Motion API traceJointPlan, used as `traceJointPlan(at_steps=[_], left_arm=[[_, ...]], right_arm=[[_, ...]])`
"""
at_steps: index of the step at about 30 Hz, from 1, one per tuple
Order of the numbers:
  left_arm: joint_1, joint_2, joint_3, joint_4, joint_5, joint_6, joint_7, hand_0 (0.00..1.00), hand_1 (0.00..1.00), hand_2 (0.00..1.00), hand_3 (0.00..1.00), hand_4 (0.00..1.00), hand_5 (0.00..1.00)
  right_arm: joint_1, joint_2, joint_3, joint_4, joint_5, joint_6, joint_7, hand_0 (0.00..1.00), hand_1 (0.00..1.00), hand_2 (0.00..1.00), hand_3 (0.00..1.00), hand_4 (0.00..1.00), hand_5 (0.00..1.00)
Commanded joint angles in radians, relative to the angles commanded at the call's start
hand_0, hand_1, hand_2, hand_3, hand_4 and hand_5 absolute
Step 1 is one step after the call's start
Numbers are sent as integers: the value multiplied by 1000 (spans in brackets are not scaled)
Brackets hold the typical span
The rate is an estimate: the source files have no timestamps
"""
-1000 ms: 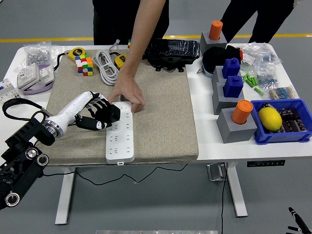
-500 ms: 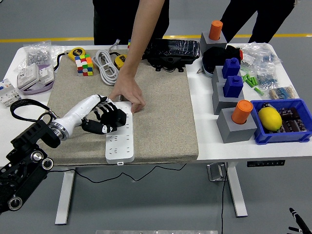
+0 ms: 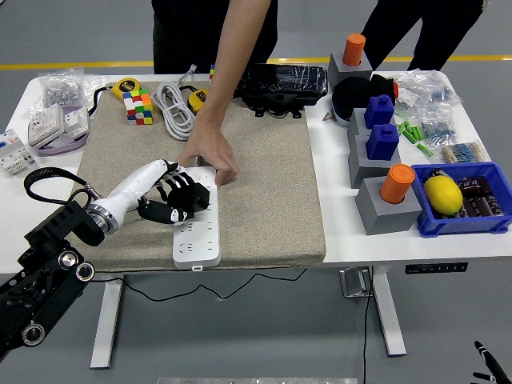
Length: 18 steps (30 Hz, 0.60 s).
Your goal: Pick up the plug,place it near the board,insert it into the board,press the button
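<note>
The white power strip (image 3: 198,237) lies lengthwise on the beige mat (image 3: 264,184). My left hand (image 3: 182,200) comes in from the lower left, its black fingers curled around a black plug (image 3: 194,196). It holds the plug over the strip's upper half, at its left edge. Whether the pins are in a socket is hidden by the hand. A person's hand (image 3: 210,154) reaches down from the far side and presses on the strip's far end. Only a small dark tip of my right arm (image 3: 483,354) shows at the bottom right corner.
Along the mat's far edge lie a coiled white cable (image 3: 174,108), a colour cube (image 3: 138,106), a yellow tape measure (image 3: 124,86) and a black case (image 3: 285,83). At the right stand grey blocks with orange and blue pegs (image 3: 389,186) and a blue bin (image 3: 464,200) holding a lemon.
My left hand has carried the plug right and slightly down, from beside the strip's left edge to over its sockets. The person's hand has stayed on the strip.
</note>
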Motion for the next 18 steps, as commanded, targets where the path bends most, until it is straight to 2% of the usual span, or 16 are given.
traceJointPlan(at_steps=[7,18], left_arm=[[-23,8,-4,41,0,4,-7,320,512,444,498,728,2],[-19,9,-4,64,4,-3,-5,321,516,444,499,724,2]], right_arm=[[-1,0,9,0,-8,-1,-1,839,750,713,765,998,942],[1,0,6,0,-7,1,0,839,751,713,765,998,942]])
